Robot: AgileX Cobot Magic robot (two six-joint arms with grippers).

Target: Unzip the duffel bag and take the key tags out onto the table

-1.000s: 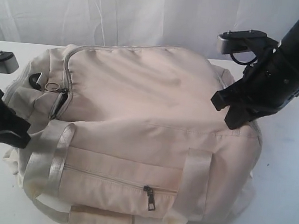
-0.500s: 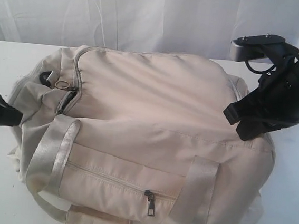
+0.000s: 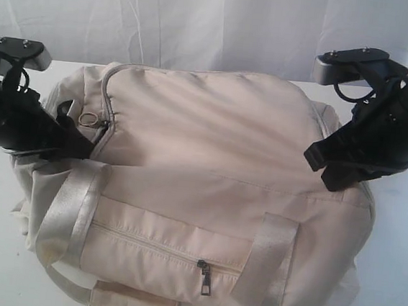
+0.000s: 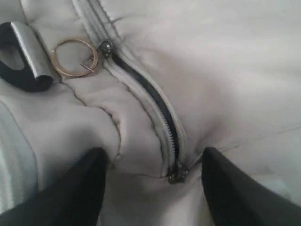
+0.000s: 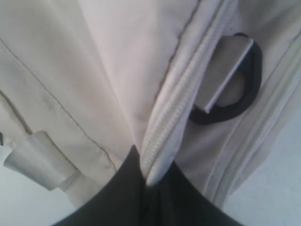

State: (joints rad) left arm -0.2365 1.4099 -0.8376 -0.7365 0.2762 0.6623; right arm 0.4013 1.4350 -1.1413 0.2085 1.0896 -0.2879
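Your right claw pinches the bag at its seam, likely anchoring it, while your spread left claw straddles the zipper slider

One cream bag lies on one white desk. One left hand and one right hand, two altogether. Two shiny straps, two black D-rings, one metal ring, one pocket zip pull.

The duffel bag is plain cream, unpatterned; its webbing handles are a shinier silvery cream. The zipper tape is pale grey, its open gap near-black. The ring is brassy. My left gripper and right gripper are black. The table is white.
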